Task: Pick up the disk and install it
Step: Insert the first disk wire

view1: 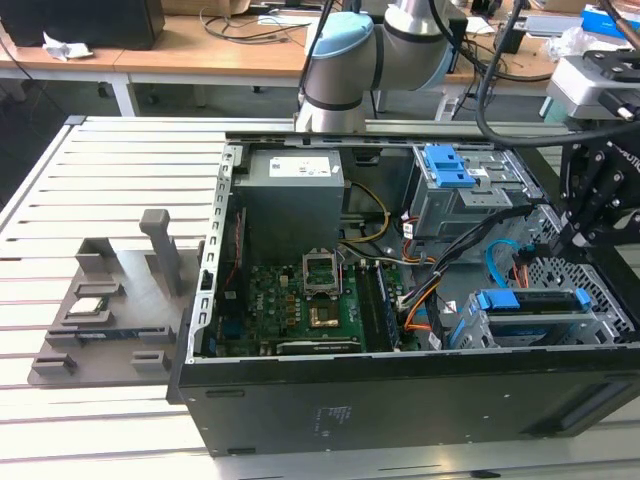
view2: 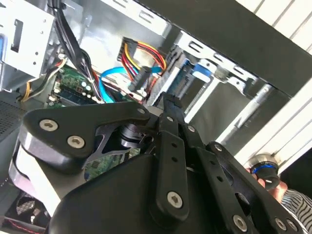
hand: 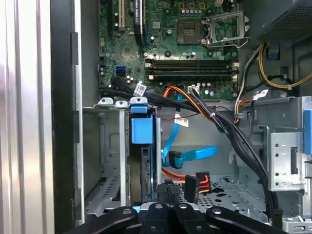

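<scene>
The disk (view1: pixel 530 300) sits in the metal drive cage (view1: pixel 600 325) at the near corner of the open computer case, on the exterior view's right, with its blue carrier bracket showing along the top. The first wrist view shows the disk (hand: pixel 142 130) on edge in a cage slot, and its blue rail (view2: pixel 183 80) shows in the second wrist view. My black gripper (view1: pixel 568 238) hangs inside the case just beyond the cage. Its fingers are pressed together in both wrist views (hand: pixel 165 187) (view2: pixel 168 100), close to the disk's cable end. Nothing is visibly held.
A blue data cable (hand: pixel 187 156) and a red-yellow power plug (hand: pixel 197 183) lie loose beside the cage. The motherboard (view1: pixel 320 300), power supply (view1: pixel 290 200) and an upper bay with a blue bracket (view1: pixel 447 165) fill the case. A grey fixture (view1: pixel 110 310) holds a small square chip (view1: pixel 90 307).
</scene>
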Controlling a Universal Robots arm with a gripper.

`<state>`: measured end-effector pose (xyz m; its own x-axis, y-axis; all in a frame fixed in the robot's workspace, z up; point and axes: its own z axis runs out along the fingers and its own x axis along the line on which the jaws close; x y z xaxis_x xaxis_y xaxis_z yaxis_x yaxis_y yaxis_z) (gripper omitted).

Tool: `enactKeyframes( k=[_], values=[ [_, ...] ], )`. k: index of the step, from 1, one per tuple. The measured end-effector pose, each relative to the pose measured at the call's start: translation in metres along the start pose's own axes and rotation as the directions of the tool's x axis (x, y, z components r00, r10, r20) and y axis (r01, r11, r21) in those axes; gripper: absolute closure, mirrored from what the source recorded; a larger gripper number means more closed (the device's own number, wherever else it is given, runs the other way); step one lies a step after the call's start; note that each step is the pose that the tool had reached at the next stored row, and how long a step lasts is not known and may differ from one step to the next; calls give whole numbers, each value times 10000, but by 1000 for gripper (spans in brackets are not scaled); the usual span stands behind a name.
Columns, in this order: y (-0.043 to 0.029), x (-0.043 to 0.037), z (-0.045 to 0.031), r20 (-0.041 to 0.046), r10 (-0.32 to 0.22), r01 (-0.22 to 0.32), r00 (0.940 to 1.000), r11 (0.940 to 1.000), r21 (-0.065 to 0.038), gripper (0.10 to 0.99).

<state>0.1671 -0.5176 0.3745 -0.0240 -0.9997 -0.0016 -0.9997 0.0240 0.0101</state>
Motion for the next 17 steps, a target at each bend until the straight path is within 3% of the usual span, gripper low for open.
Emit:
enactKeyframes(
  k=[5,14,15,17],
  values=[
    [-18,-176,60,-16,-1,1,10000,10000,1,980],
    [-19,-180,62,-28,-1,1,10000,10000,1,973],
    [-19,-180,61,-30,0,0,10000,10000,1,851],
    [-19,-180,62,-34,-1,1,10000,10000,1,725]
  ],
)
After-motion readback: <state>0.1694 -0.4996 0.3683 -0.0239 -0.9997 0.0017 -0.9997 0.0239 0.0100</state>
